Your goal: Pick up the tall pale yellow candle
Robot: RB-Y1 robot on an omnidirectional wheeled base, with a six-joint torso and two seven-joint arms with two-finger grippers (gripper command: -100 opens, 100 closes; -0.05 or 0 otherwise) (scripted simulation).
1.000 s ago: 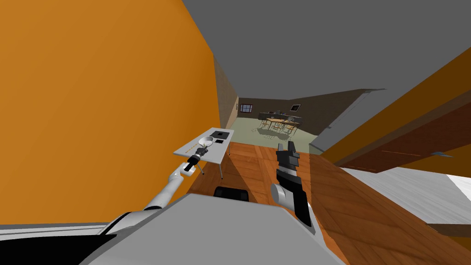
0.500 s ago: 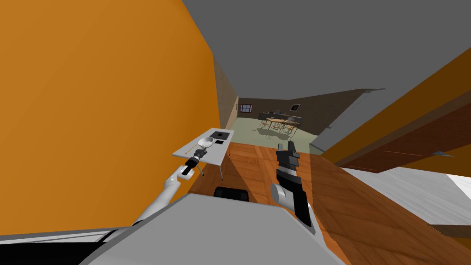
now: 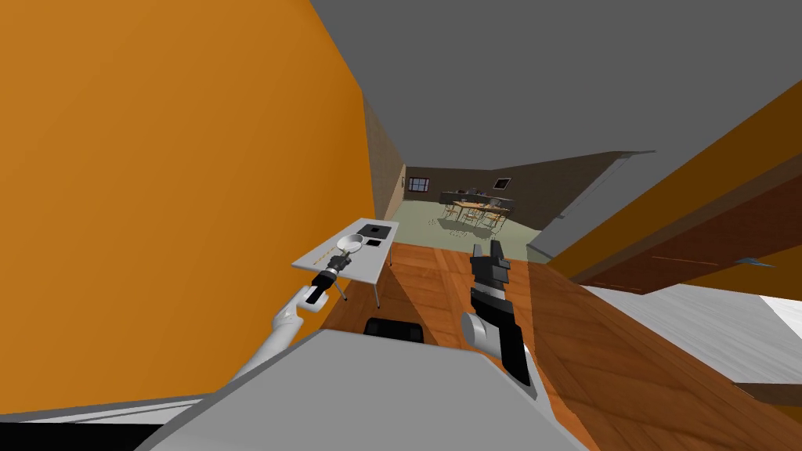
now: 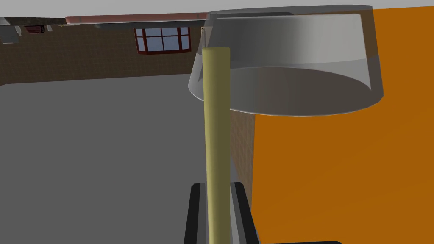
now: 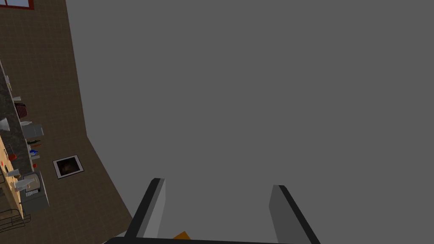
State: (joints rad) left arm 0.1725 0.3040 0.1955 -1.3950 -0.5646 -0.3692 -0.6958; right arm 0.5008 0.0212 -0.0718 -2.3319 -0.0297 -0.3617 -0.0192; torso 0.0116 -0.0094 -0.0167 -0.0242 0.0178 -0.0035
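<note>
Where: the pale yellow candle (image 4: 216, 127) is over the desk (image 3: 376, 254), its far end just in front of the grey bowl (image 4: 292, 76).
Grip: left tool (image 4: 218, 188) clamped on the candle's sides, near one end.
Reason: I'd say that hold keeps the fingers clear of the bowl.
Idle: right tool (image 5: 218, 186) spread wide, empty, away from the desk.

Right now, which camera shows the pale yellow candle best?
Left wrist view: the left gripper is shut on the candle, which rises large up the frame, a grey bowl behind it. In the head view that gripper is small over the pale table, the candle too small to tell. The right gripper is open, aimed elsewhere.
</note>
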